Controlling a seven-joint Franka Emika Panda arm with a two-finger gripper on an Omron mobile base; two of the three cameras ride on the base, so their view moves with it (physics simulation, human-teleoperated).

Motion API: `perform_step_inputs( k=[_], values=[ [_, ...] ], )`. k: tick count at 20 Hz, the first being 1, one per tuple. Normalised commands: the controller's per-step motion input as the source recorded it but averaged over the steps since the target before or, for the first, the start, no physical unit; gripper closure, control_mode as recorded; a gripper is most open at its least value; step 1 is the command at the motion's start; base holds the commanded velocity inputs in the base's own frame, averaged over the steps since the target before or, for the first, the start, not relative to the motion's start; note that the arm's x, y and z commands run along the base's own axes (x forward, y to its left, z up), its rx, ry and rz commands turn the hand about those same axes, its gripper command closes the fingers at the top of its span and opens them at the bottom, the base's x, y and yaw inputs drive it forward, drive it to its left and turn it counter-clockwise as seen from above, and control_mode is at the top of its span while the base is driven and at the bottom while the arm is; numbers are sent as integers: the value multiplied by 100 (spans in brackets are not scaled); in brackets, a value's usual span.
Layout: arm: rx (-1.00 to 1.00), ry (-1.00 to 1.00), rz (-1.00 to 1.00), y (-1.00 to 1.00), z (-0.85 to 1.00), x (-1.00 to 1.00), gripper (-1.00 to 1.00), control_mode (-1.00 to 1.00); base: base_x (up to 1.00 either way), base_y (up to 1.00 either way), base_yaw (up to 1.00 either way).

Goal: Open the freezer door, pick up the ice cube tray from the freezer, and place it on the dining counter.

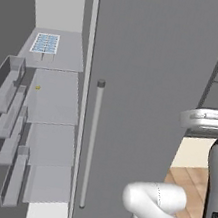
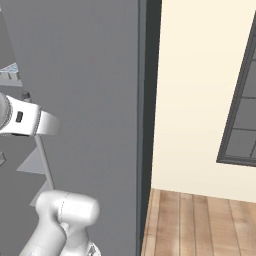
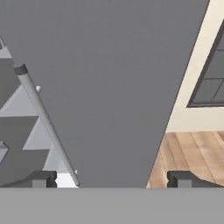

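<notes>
A cream wall (image 2: 195,90) stands to the right, with a dark-framed gridded window (image 2: 242,115) set in it at the far right. Below the wall runs a light wooden plank floor (image 2: 200,225). A plain grey fridge door (image 1: 150,88) fills the near centre.

text: none legible | labels/brands/numbers/signs: black label with white lettering on the robot's arm, at the right edge of left base view | small dark marks on the robot's white body: too small to read
</notes>
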Motion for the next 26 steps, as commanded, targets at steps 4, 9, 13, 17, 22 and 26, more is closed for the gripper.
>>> perform_step_inputs(
  k=[4,9,13,17,22,26],
  values=[
    [0,0,0,0,0,0,-100,100,-30,51,0],
    [0,0,0,0,0,0,-100,100,-20,54,0],
    [0,0,0,0,0,0,-100,100,-9,54,2],
    [0,0,0,0,0,0,-100,100,0,34,18],
    [0,0,0,0,0,0,-100,100,0,20,35],
    [0,0,0,0,0,0,-100,100,1,25,34]
  ],
)
